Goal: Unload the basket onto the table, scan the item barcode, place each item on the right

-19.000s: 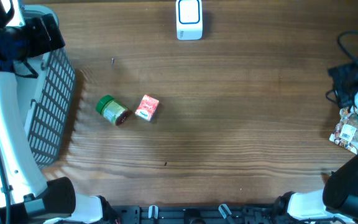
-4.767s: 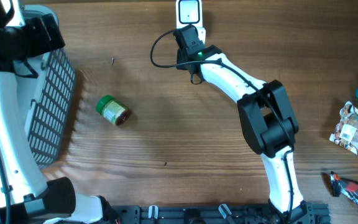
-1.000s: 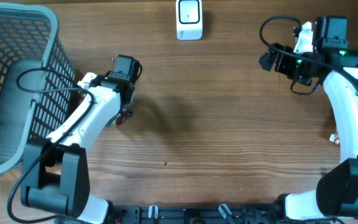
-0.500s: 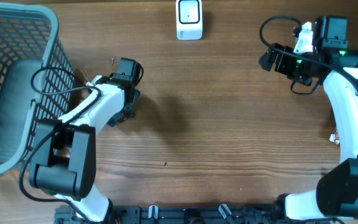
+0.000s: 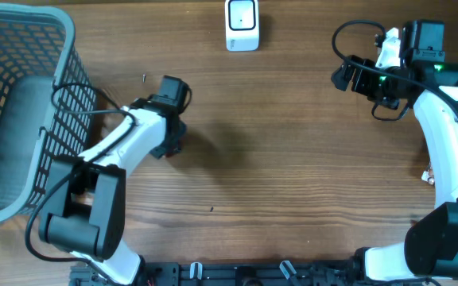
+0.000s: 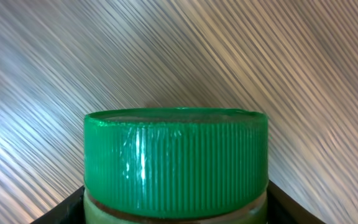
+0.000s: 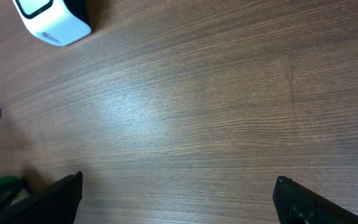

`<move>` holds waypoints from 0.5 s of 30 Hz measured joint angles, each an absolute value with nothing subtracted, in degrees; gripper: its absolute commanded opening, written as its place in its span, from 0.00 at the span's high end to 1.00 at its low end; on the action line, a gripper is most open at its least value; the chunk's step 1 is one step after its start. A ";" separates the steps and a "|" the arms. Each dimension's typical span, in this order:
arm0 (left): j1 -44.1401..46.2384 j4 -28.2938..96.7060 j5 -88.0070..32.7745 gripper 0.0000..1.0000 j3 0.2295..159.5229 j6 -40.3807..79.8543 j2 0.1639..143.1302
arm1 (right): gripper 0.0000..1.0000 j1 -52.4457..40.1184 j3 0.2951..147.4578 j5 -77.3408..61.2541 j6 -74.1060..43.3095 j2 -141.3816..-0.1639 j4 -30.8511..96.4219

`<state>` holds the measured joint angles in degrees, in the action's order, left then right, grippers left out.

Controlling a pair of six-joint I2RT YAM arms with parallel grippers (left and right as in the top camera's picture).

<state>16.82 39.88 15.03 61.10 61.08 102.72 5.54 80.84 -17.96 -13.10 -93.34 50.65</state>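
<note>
Your left gripper (image 6: 176, 210) sits low over the table (image 5: 293, 183) with the green-lidded jar (image 6: 176, 163) between its jaws. In the wrist view the black fingers (image 6: 56, 211) flank the jar's body just below the lid, right up against it, but you cannot tell whether they actually clamp it. Seen from overhead, the jar (image 5: 172, 148) lies on its side just right of the grey basket (image 5: 54, 17), well apart from the white scanner (image 5: 242, 24) at the table's far edge. Your right gripper (image 7: 178, 183) hangs above bare wood with its jaws wide apart and nothing between them
</note>
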 measured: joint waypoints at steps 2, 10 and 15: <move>19.44 38.92 13.34 0.40 61.10 61.06 102.43 | 0.00 5.54 80.84 -17.96 -13.10 -93.34 50.63; 32.40 26.20 9.13 0.30 60.90 60.71 102.48 | 0.00 5.54 80.84 -17.96 -13.10 -93.34 50.63; 35.27 24.18 9.98 0.23 60.90 60.27 104.99 | 0.00 5.54 80.84 -17.96 -13.10 -93.34 50.61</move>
